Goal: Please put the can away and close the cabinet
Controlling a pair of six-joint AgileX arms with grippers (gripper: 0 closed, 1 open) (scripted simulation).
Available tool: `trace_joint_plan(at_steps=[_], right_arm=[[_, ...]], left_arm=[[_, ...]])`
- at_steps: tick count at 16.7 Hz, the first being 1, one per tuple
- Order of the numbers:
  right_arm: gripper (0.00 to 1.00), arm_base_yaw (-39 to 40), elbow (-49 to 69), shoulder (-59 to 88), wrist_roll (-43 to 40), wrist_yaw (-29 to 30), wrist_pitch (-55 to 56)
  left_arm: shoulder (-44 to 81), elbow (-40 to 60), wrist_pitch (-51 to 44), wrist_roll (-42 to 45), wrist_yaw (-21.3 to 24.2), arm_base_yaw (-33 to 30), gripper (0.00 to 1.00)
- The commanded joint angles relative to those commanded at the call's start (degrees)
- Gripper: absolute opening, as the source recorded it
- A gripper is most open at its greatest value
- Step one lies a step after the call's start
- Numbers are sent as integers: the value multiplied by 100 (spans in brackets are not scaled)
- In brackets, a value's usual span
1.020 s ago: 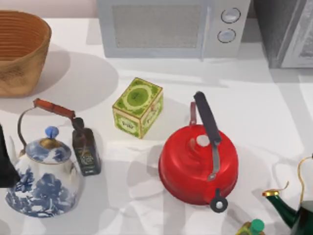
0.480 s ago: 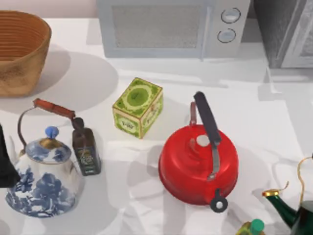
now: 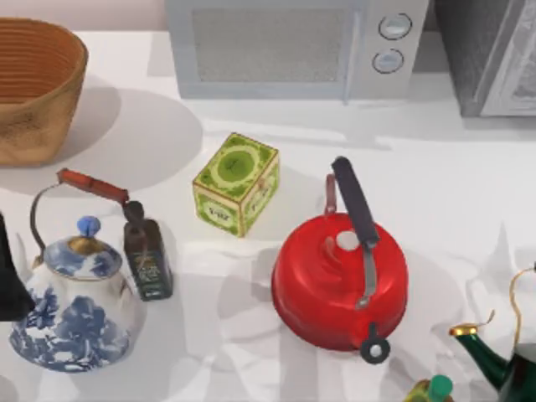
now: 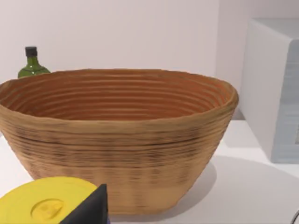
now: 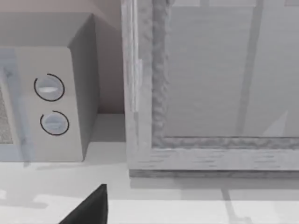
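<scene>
The cabinet (image 3: 494,54) stands at the table's far right, just right of the microwave (image 3: 293,46); the right wrist view faces its framed door (image 5: 224,79) close up. The left arm (image 3: 10,276) sits at the near left edge beside the blue-and-white teapot (image 3: 75,306). Neither gripper's finger spacing can be told.

You've got a glossy enamel-look red kettle (image 3: 339,280), ribbed woven basket (image 4: 117,135), matt speckled-grey cabinet (image 5: 210,88) frame, smooth white table (image 3: 435,176). Teapot (image 3: 75,310) glazed, probably ceramic.
</scene>
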Motion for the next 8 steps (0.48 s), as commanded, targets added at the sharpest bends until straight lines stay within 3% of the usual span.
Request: trace_joint_plan(at_steps=[4,8], right_arm=[[100,-62,-1237,-1163,-15,-89,466],[100,-64,-1522,-1433,-14,-126,601]], left_arm=[[0,0,0,0,0,0,100],[0,0,0,0,0,0,100]])
